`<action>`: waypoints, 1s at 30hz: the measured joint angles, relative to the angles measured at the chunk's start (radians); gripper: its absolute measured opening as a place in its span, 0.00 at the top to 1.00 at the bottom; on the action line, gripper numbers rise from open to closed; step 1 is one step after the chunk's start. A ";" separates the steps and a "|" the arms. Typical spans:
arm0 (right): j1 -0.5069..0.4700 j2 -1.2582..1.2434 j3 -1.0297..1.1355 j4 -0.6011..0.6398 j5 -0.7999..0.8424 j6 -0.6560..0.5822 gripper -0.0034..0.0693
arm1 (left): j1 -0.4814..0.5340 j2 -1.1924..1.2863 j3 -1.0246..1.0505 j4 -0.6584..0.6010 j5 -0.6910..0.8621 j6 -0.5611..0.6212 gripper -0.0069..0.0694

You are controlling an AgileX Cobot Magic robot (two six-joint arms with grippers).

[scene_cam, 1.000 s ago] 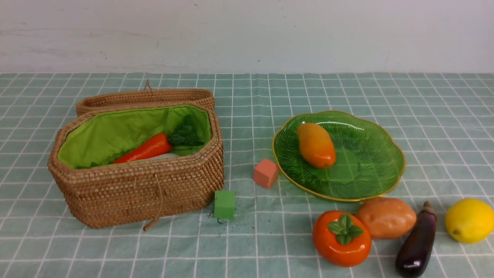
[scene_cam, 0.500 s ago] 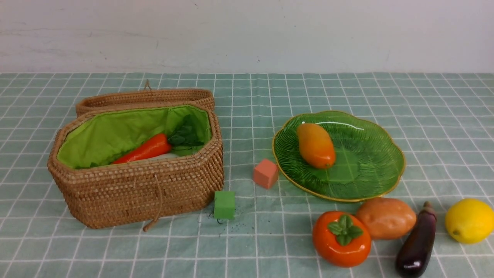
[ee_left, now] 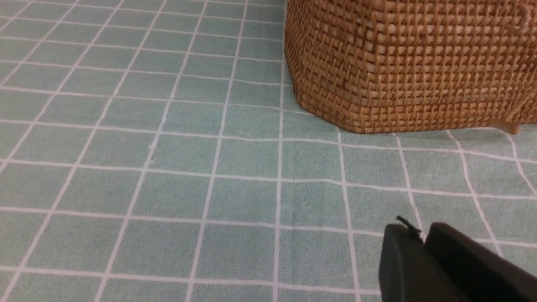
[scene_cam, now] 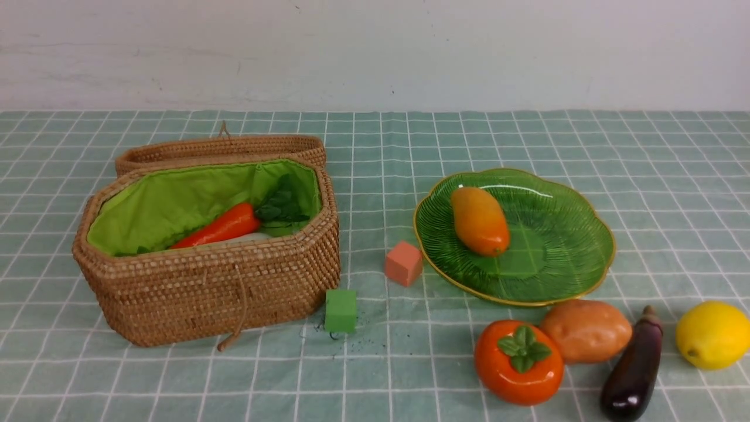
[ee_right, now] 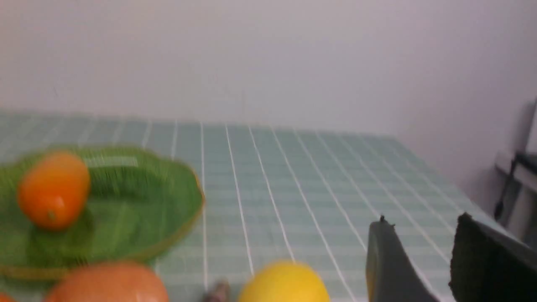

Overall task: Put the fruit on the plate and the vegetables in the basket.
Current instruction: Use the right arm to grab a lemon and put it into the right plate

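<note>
Basket [scene_cam: 205,293] holds carrot [scene_cam: 225,225] and radish [scene_cam: 247,238], plate [scene_cam: 562,258] holds mango [scene_cam: 479,221]; left tool [ee_left: 421,235] closed, right tool [ee_right: 423,224] apart, both empty.

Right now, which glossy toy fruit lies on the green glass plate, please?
The oblong orange-yellow mango; yellow lemon and orange-red persimmon rest on the tablecloth.

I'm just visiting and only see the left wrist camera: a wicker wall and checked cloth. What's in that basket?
Observer: An orange carrot lies inside the open basket.
Operator: Is any fruit around?
Observer: A mango lies on a green plate, to the basket's right.
Operator: Any other food out there?
Observer: A persimmon, potato, eggplant and lemon sit in front of the plate, nearer the robot.
</note>
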 joint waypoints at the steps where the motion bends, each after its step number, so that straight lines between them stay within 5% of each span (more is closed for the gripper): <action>1: 0.000 0.000 0.000 0.000 -0.054 0.026 0.62 | 0.000 0.000 0.000 0.000 0.000 0.000 0.82; 7: 0.000 0.000 0.000 -0.006 -0.306 0.149 0.62 | 0.000 0.000 0.000 0.000 0.000 0.000 0.81; 11: 0.000 0.000 -0.035 -0.006 -0.311 0.298 0.62 | 0.000 0.000 0.000 0.000 0.000 0.000 0.80; 15: 0.000 0.033 -0.243 -0.018 -0.084 0.436 0.62 | 0.000 0.000 0.000 0.000 -0.001 0.000 0.79; 22: 0.000 0.362 -0.642 -0.083 0.371 0.442 0.62 | 0.000 0.000 0.000 0.000 -0.001 0.000 0.79; 30: 0.000 0.719 -0.686 -0.080 0.508 0.433 0.62 | 0.000 0.000 0.000 0.000 -0.001 0.000 0.78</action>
